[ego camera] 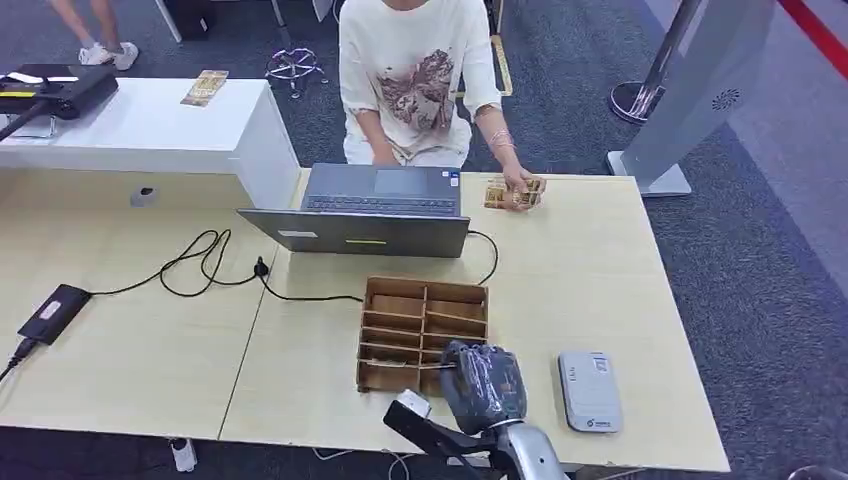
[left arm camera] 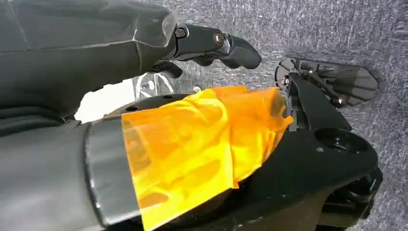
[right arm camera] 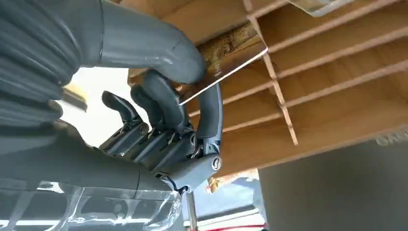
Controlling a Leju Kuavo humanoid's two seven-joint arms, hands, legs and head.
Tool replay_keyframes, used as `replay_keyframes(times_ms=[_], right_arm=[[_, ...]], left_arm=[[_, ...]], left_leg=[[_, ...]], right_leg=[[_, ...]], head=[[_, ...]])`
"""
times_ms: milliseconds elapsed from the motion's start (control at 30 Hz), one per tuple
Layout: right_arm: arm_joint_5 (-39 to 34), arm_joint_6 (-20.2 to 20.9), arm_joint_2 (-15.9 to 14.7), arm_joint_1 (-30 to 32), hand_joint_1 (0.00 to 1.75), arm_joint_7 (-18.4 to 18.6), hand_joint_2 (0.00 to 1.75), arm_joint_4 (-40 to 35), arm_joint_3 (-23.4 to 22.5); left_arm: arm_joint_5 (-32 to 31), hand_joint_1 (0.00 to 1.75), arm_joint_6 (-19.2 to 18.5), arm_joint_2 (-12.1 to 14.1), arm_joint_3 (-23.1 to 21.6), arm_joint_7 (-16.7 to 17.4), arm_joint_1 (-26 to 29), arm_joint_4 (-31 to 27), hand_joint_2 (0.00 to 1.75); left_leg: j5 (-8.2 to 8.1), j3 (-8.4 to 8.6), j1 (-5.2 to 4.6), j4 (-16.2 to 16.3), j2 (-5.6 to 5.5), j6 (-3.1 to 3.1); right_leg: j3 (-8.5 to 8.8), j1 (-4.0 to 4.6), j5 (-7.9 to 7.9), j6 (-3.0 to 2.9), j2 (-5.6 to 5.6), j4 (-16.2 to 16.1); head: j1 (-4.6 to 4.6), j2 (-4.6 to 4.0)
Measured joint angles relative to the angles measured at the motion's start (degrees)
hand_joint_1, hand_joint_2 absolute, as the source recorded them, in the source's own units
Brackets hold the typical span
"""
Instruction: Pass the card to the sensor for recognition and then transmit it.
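Now, on the table (ego camera: pixel 600 270), the wooden rack (ego camera: pixel 423 330) has my right hand (ego camera: pixel 484 385) at its 5 o'clock corner, thumb and fingers (right arm camera: pixel 161 103) pinching the card (right arm camera: pixel 226 60) over a slot. Sensor (ego camera: pixel 589 390) sits at 3 o'clock of that hand. My left hand (left arm camera: pixel 211 45) hangs with open fingers, holding nothing.

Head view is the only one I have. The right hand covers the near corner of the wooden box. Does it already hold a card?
Observer: Yes. In the right wrist view the right hand pinches a card between thumb and a finger, at a slot of the wooden organizer.
Operator: Is the card out of the slot?
Observer: Not fully; one end of it lies between the wooden dividers.
Operator: And the left hand?
Observer: The left hand hangs over grey carpet with its fingers open and holds nothing.
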Motion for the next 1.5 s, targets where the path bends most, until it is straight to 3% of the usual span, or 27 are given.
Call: replay_keyframes(times_ms=[667, 1200, 1500], right_arm=[[-18.7, 5.0, -0.3, 3.9, 1.75, -10.3, 1.75, -12.3, -7.5], [-43.4, 15.2, -0.3, 7.2, 1.75, -15.1, 1.75, -20.1, -18.8], [-47.4, 18.3, -0.3, 6.9, 1.75, -16.0, 1.75, -20.7, -23.0]], left_arm=[[0.5, 0.0, 0.1, 0.2, 0.0, 0.2, 0.1, 0.0, 0.0], [0.7, 0.0, -0.3, 0.4, 0.0, 0.2, 0.2, 0.0, 0.0], [0.6, 0.0, -0.4, 0.5, 0.0, 0.2, 0.2, 0.0, 0.0]], left_leg=[[0.0, 0.01, 0.0, 0.0, 0.03, 0.0], [-0.01, -0.02, -0.01, 0.0, 0.03, 0.01], [-0.05, 0.0, 0.0, 0.0, 0.03, -0.05]], right_leg=[[-0.02, 0.0, 0.0, -0.02, 0.04, 0.0], [-0.03, -0.01, 0.0, -0.02, 0.03, 0.0], [-0.02, 0.0, -0.01, -0.02, 0.04, 0.0]], head=[[0.0, 0.02], [-0.02, 0.0], [0.0, 0.0]])
